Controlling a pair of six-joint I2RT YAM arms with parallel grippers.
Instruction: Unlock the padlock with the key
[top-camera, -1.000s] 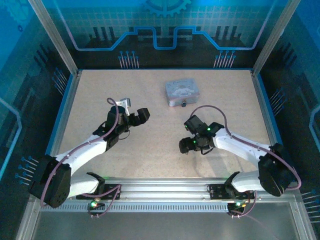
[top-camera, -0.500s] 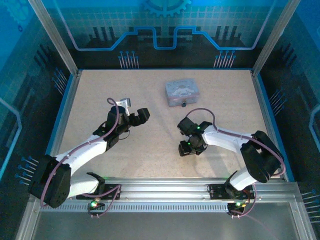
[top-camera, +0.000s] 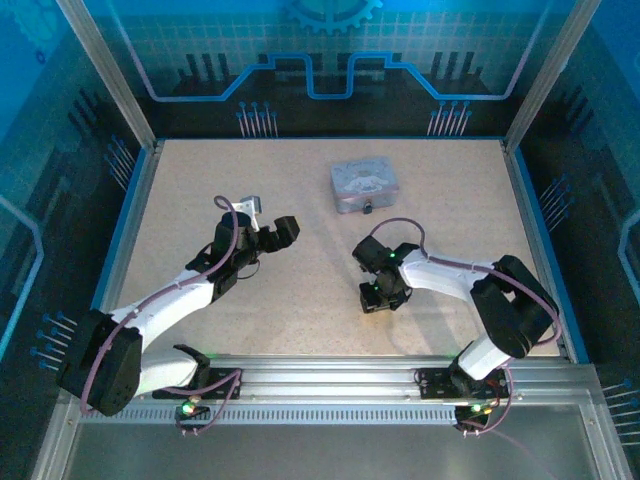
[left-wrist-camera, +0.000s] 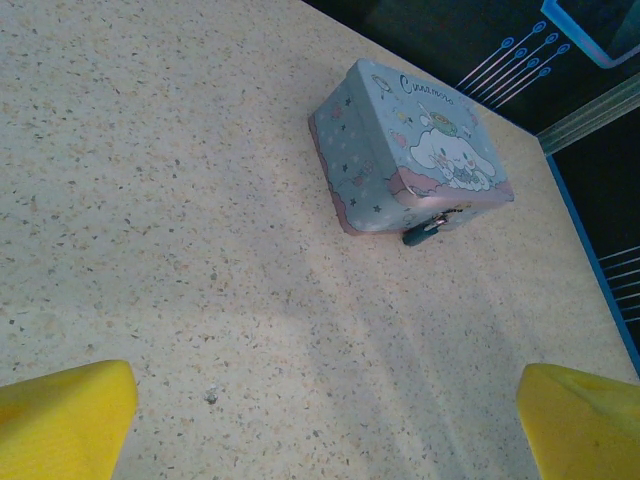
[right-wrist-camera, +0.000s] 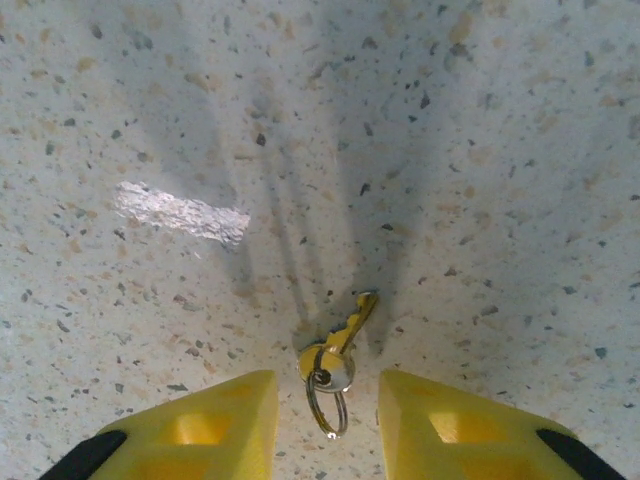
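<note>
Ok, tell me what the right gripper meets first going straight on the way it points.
The key, lying between its yellow fingers; probably the table right under it next, though depth is unclear.

Desk: beige w/ dark speckles. Tin box: pale blue, stars, white cartoon pup, pink edge. Padlock: dark teal-grey. Key: yellow; silver ring.

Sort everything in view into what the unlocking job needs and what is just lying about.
Belongs to the job:
key on its ring, lying on the table between the fingers of the right pincer
padlock, at the front clasp of the tin box

Just lying about:
tin box itself, beyond carrying the padlock
small pale speck on the table
</note>
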